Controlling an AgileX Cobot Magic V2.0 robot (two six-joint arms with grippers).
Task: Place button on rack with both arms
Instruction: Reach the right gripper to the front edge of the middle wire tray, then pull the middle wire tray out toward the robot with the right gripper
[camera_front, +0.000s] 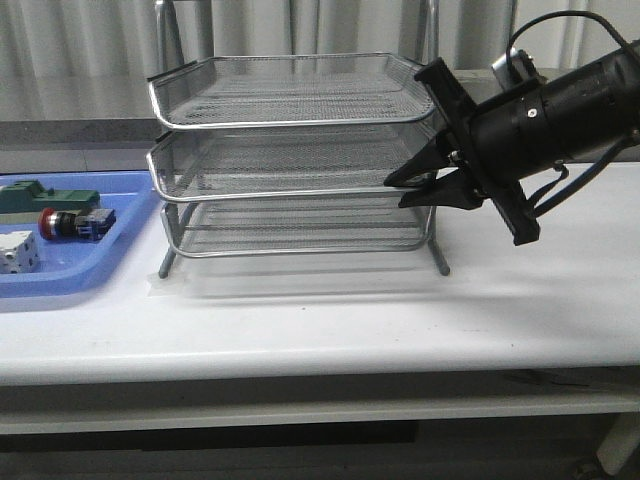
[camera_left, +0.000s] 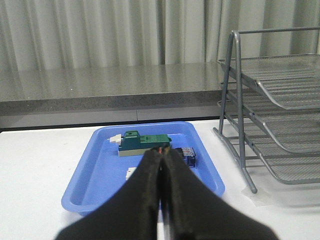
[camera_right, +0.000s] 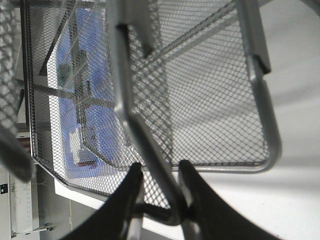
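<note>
red-capped, blue-bodied button (camera_front: 76, 223) lies in tray (camera_front: 60, 275); left gripper (camera_left: 161, 165) pressed together; right gripper (camera_front: 412, 189) seemingly pinching rack (camera_front: 290, 150) rim.

You get soft, even light; the silver wire-mesh rack (camera_front: 290, 150) casts a faint shadow on the white bench (camera_front: 330, 310), and its near rims blur in the right wrist view.

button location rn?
In the front view the button lies in the blue tray at far left, left of the rack, between the green block and the white cube.
</note>
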